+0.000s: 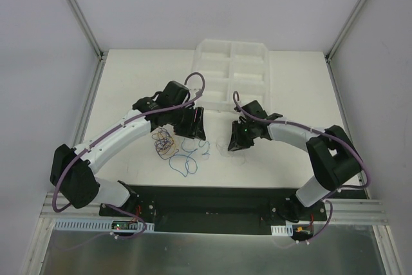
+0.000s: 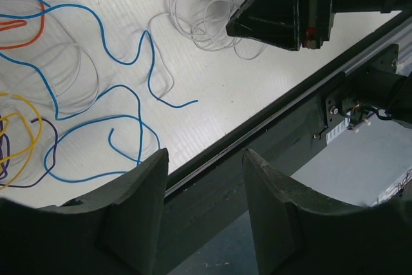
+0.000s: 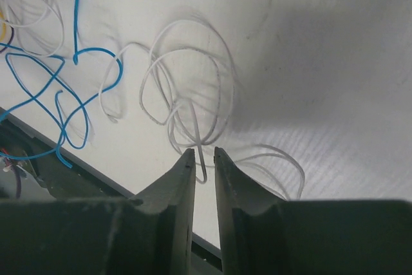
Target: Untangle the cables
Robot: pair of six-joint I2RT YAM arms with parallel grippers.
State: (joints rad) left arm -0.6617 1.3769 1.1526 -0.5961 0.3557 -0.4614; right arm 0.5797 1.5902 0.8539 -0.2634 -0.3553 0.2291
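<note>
The cables lay in a loose blue, orange, yellow and purple tangle by the near edge of the tabletop, a white cable coiled just right of them. One white strand ran between the nearly closed fingers of the right gripper; whether it was pinched, I could not tell. The left gripper hung just beside the tangle, fingers spread and empty.

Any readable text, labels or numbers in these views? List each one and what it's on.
No text is legible in any view.
White strip on the base rail, top view: has fine markings, too small to read.
White sticker on the dark rail bracket, left wrist view: printed lines, blurred.
White label at the right edge, left wrist view: cut off and blurred.
</note>
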